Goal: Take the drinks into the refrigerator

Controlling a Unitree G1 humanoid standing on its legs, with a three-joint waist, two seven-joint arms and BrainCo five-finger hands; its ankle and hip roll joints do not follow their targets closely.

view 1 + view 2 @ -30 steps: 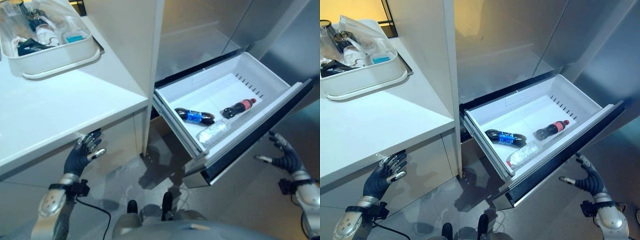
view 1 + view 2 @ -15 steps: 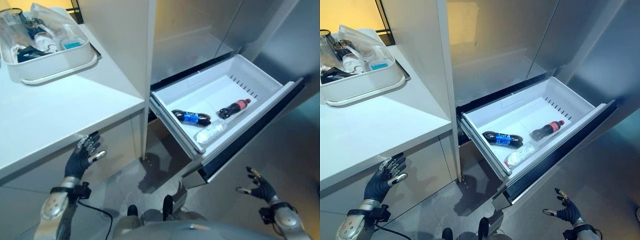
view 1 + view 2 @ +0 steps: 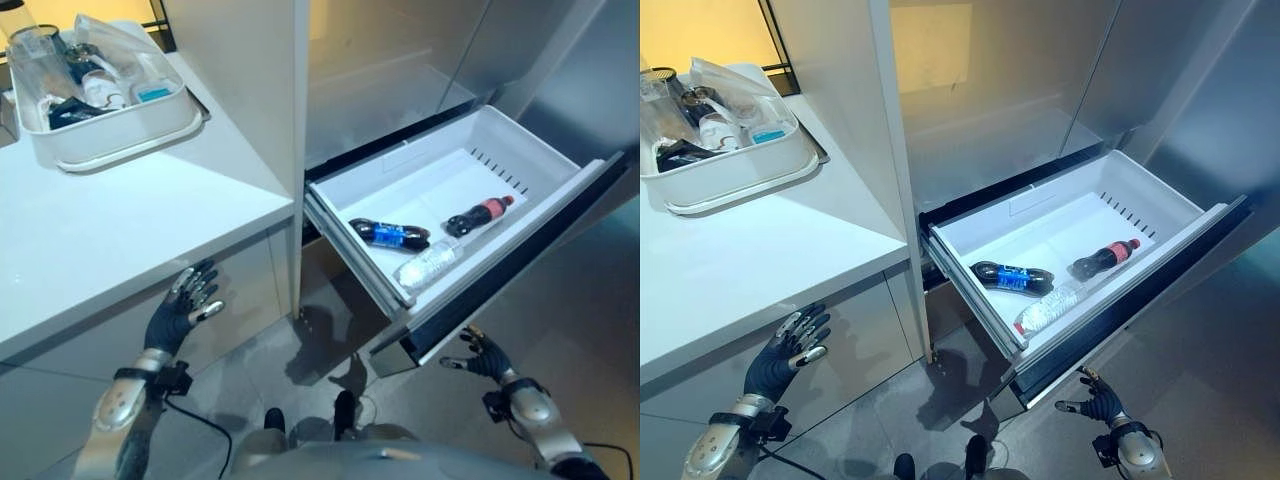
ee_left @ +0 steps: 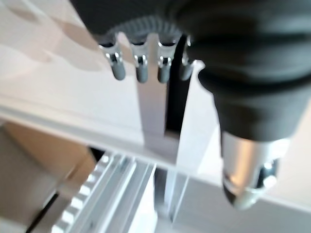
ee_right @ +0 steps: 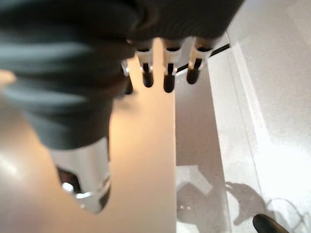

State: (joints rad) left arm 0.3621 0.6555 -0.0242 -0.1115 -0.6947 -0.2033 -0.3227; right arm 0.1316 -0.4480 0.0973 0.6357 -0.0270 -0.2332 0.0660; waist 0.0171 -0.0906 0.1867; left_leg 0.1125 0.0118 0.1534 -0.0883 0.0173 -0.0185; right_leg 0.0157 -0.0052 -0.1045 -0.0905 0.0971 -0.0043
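While three bottles (image 3: 432, 236) lie in the pulled-out drawer (image 3: 540, 160), left hand (image 3: 180, 312) and right hand (image 3: 484, 357) hang below, fingers spread, holding nothing.

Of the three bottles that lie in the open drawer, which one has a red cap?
The dark cola bottle toward the drawer's far right side. The clear water bottle lies nearest the drawer's front, and the other dark bottle carries a blue label.
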